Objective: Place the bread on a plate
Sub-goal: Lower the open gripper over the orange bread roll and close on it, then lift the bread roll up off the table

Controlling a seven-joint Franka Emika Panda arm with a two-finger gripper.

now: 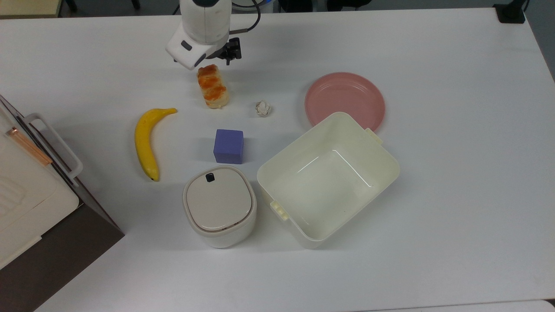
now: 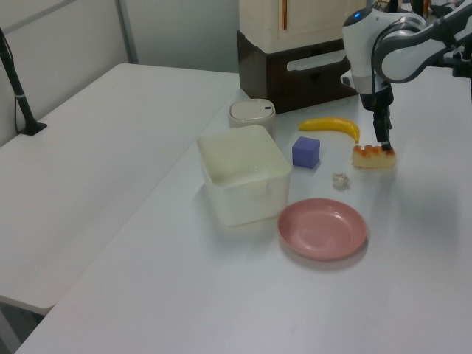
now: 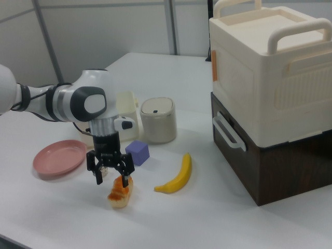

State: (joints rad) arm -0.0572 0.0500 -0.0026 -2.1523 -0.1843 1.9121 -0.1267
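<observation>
The robot's black two-finger hand [image 3: 110, 176], fingers spread and grasping nothing, hovers above the small glossy orange-brown bread [image 1: 212, 86] on the white worktop [image 1: 433, 195] (near end); round pink plate [image 1: 344, 102] well apart, unfilled.

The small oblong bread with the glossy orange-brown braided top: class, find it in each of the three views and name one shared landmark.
Top view: bread, upper centre-left, just below the gripper.
Left view: bread, right side, mid-height.
Right view: bread, lower left of centre.
Landmark: the yellow banana, lying beside it.
</observation>
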